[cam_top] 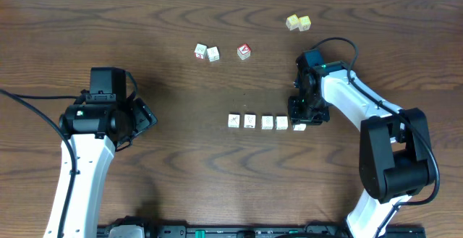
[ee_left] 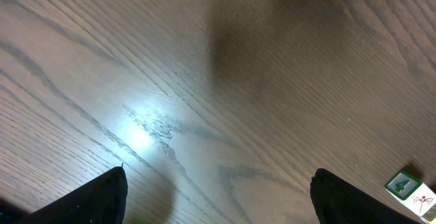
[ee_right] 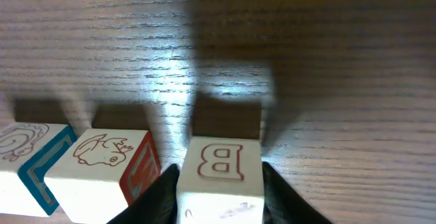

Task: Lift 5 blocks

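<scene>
Several small whitish blocks lie in a row on the table, from one at the left (cam_top: 234,121) to one beside my right gripper (cam_top: 281,123). The rightmost block (cam_top: 299,127) sits under my right gripper (cam_top: 300,119). In the right wrist view this block, marked with a red B (ee_right: 221,176), stands level with its neighbour (ee_right: 102,169), and my right gripper (ee_right: 220,200) has a finger pressed against each of its sides. My left gripper (cam_top: 145,119) rests far to the left over bare wood, its jaws wide open (ee_left: 218,197) and empty.
Two pale yellow cubes (cam_top: 298,23) sit at the back right. A cube with a red face (cam_top: 244,51) and two whitish cubes (cam_top: 206,52) lie at the back centre. A cube with a green 4 (ee_left: 411,188) shows at the left wrist view's corner.
</scene>
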Robot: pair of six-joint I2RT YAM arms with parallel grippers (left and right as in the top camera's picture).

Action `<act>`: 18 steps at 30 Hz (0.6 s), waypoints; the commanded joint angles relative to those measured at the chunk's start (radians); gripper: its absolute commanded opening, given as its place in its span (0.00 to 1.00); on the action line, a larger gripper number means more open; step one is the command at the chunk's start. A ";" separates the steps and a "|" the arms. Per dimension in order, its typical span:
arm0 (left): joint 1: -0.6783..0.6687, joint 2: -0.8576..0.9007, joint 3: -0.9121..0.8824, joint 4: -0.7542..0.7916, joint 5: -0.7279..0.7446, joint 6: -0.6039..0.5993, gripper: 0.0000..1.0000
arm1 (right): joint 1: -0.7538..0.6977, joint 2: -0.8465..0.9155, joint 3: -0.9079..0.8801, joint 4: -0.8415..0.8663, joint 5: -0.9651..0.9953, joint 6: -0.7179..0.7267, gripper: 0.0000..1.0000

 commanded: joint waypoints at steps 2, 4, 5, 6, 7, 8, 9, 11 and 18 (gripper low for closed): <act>0.005 0.003 -0.002 -0.003 -0.009 -0.002 0.86 | -0.003 -0.001 -0.008 -0.001 -0.010 0.016 0.44; 0.005 0.003 -0.002 -0.003 -0.009 -0.002 0.86 | -0.003 -0.001 -0.008 -0.001 -0.010 0.015 0.47; 0.005 0.003 -0.002 -0.003 -0.009 -0.002 0.86 | -0.003 -0.001 -0.008 -0.001 -0.010 0.015 0.47; 0.005 0.003 -0.002 -0.003 -0.009 -0.002 0.86 | -0.004 -0.001 -0.006 -0.001 -0.010 0.016 0.48; 0.005 0.003 -0.002 -0.003 -0.009 -0.002 0.86 | -0.004 -0.001 -0.003 -0.001 -0.010 0.016 0.48; 0.005 0.003 -0.002 -0.003 -0.009 -0.002 0.86 | -0.005 -0.001 -0.001 -0.001 -0.010 0.015 0.49; 0.005 0.003 -0.002 -0.003 -0.009 -0.002 0.86 | -0.006 -0.001 0.005 -0.002 -0.010 0.015 0.50; 0.005 0.003 -0.002 -0.003 -0.009 -0.002 0.86 | -0.010 -0.001 0.016 -0.005 -0.010 0.015 0.50; 0.005 0.003 -0.002 -0.003 -0.009 -0.002 0.86 | -0.032 -0.001 0.057 -0.053 -0.010 -0.001 0.45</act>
